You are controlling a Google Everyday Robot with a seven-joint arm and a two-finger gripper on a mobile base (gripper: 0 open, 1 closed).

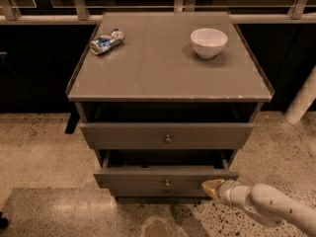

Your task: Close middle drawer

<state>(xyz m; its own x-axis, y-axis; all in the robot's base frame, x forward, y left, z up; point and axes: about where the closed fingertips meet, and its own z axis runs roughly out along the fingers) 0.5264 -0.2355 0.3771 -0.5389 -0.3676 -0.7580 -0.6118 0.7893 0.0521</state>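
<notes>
- Cabinet (158, 73) is viewed from above, grey throughout.
- Middle drawer (143, 177) is seen pulled out, under the open top drawer (123, 135).
- White arm (276, 206) is stretched in low from the right.
- Gripper (212, 187) is set at the middle drawer's right front corner; its opening cannot be told.
- Bowl (209, 42) and crushed can (106, 41) are spotted on top, the can's label unreadable.

Dim, warm light falls from overhead. The gripper (213, 187), low at the right front corner of the middle drawer (148, 177), catches a pale sheen. Left of it the floor (74, 206) shows soft glare. Above it the open drawer spaces lie in deep shadow, and the bowl (209, 42) higher up casts a faint shadow leftward.
</notes>
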